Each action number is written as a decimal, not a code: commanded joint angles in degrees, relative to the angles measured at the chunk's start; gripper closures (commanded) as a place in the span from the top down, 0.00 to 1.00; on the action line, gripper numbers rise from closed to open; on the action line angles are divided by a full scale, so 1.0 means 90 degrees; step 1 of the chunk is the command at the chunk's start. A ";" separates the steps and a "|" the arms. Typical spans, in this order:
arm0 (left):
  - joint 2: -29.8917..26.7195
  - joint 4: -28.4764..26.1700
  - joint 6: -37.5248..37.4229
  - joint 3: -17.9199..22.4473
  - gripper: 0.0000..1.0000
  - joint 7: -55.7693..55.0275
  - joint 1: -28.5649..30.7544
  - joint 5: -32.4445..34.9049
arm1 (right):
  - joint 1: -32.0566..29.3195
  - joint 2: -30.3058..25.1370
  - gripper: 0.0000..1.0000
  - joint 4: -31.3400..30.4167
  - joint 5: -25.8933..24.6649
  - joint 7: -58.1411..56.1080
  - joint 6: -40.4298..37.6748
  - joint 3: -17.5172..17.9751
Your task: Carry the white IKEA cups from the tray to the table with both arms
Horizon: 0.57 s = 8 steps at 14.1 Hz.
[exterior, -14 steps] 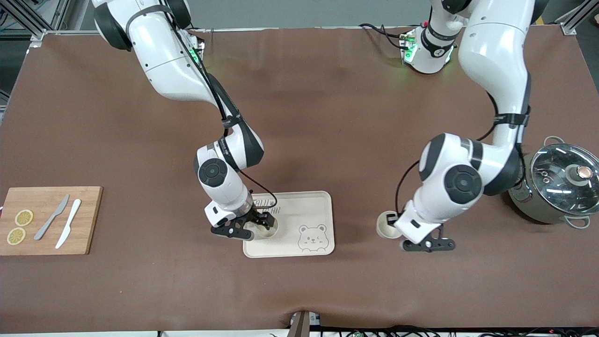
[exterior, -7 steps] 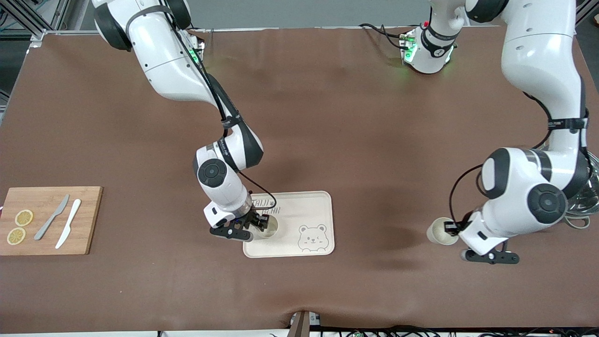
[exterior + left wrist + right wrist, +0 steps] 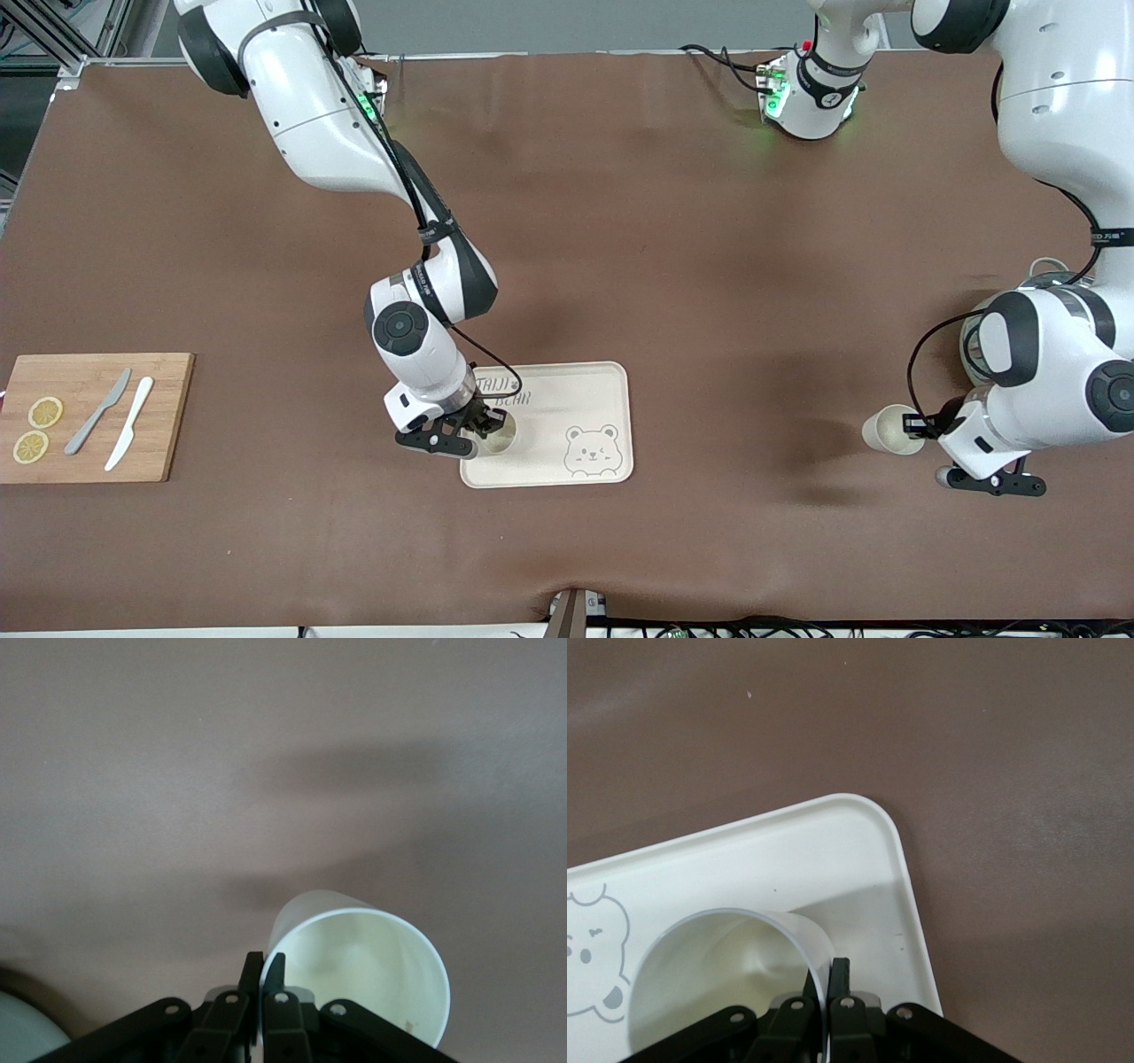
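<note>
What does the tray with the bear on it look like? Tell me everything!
The tray is a flat cream rectangle with rounded corners and a low raised rim. A smiling bear face is drawn at one corner, with faint lettering at another edge. It lies flat on the brown table. A cup is over one corner, its rim pinched by the right gripper.

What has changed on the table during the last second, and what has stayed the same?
The left hand, shut on a cup, carried it away from the tray toward the left arm's end of the table, in front of the pot. The right hand closed on the other cup on the tray. The cutting board did not move.
</note>
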 commanded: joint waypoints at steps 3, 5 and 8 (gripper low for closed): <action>0.0292 -0.0017 0.0331 -0.0067 0.00 0.0106 0.0208 0.0130 | -0.0008 0.0100 0.00 0.0173 -0.0139 0.0165 -0.0092 0.0005; 0.0380 -0.0017 0.0361 -0.0067 0.00 0.0126 0.0248 0.0130 | 0.0011 -0.0017 0.00 0.0173 -0.0129 0.0155 -0.0151 0.0005; 0.0468 -0.0017 0.0371 -0.0067 0.00 0.0126 0.0248 0.0092 | -0.0018 -0.0338 0.00 0.0173 -0.0149 0.0116 -0.0889 -0.0005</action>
